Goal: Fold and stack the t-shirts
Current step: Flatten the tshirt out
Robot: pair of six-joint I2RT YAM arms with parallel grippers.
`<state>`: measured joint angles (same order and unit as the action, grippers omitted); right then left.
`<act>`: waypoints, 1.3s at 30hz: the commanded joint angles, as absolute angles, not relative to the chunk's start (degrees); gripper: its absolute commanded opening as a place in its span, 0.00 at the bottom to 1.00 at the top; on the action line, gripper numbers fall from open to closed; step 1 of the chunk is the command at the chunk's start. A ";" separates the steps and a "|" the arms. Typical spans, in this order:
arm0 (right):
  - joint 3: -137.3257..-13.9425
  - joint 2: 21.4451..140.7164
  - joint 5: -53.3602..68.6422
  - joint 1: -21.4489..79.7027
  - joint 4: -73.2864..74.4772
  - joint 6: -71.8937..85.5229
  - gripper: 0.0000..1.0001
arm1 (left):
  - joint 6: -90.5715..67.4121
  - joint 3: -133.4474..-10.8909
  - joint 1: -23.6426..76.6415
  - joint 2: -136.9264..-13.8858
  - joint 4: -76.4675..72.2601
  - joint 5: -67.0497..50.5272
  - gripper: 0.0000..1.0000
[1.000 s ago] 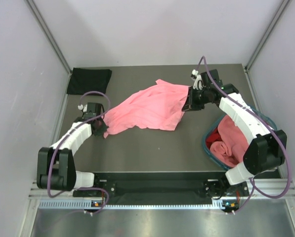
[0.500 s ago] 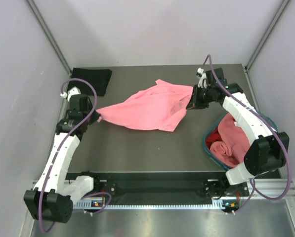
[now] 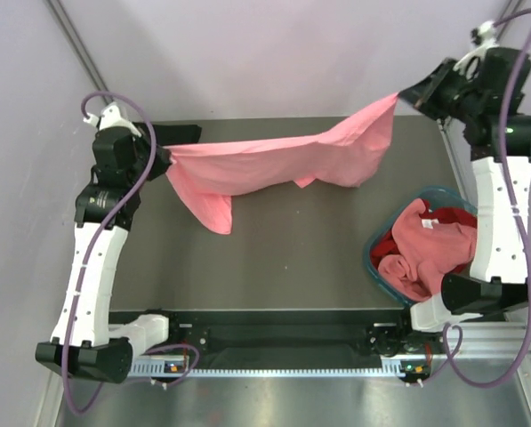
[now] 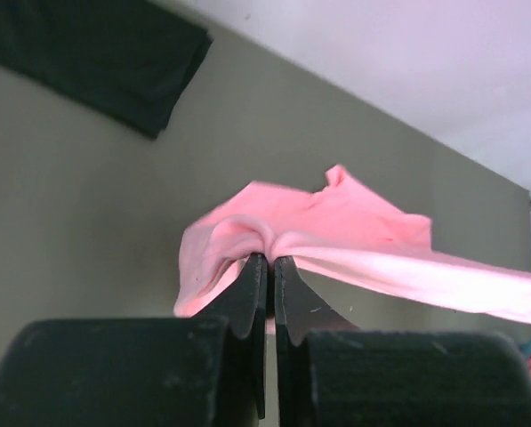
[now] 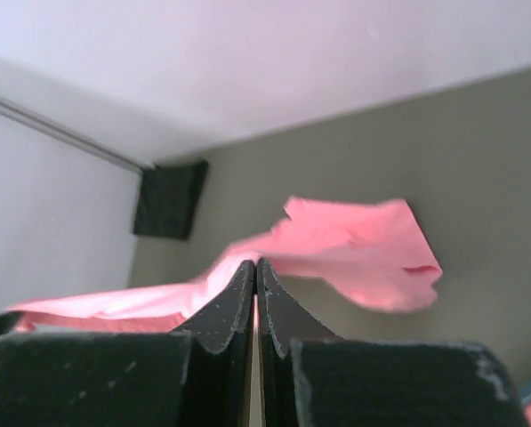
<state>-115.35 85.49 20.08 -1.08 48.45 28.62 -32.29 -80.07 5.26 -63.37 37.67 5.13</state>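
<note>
Top external view: a salmon pink soft cloth t-shirt point(image 3: 283, 160) hangs stretched in the air above the dark bench point(image 3: 292, 258). The left fingers point(image 4: 252, 294) are clamped on one end and the right fingers point(image 5: 234, 302) on the other. A folded black t-shirt point(image 3: 183, 133) lies at the far left corner. A round teal plastic basket point(image 3: 368, 256) sits near right.

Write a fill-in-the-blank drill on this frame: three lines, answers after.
The left hand and right hand are both shut on one stretched t-shirt, whose colour is ____.
The folded t-shirt lying on the table, at its far left corner, is ____.
The teal basket sits on the robot's ____ side of the table.
Answers: salmon pink; black; right.
</note>
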 commanded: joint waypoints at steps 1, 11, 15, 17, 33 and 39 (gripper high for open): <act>-124.51 86.22 23.81 -5.26 46.59 34.35 0.00 | -27.00 -86.74 5.19 -63.98 33.58 2.20 0.00; -128.15 75.17 31.64 -6.50 30.33 39.28 0.00 | -17.06 -92.63 9.48 -58.72 30.50 -4.39 0.00; -126.74 68.22 32.52 -6.33 27.43 40.52 0.00 | -14.15 -93.78 12.04 -53.62 30.94 -3.44 0.00; -126.47 64.10 32.61 -6.07 25.68 41.04 0.00 | -13.19 -93.69 12.48 -49.86 31.29 -1.77 0.00; -110.15 57.04 28.39 -5.98 9.77 46.14 0.00 | -10.55 -88.69 12.66 -45.26 32.43 6.15 0.00; -92.13 63.88 28.48 -5.02 -4.46 44.91 0.00 | -10.55 -81.13 12.66 -50.00 32.43 6.15 0.00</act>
<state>-97.32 58.67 30.02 -5.72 4.82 45.19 -11.79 -83.94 12.49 -47.64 33.08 5.23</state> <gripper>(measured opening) 0.006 0.026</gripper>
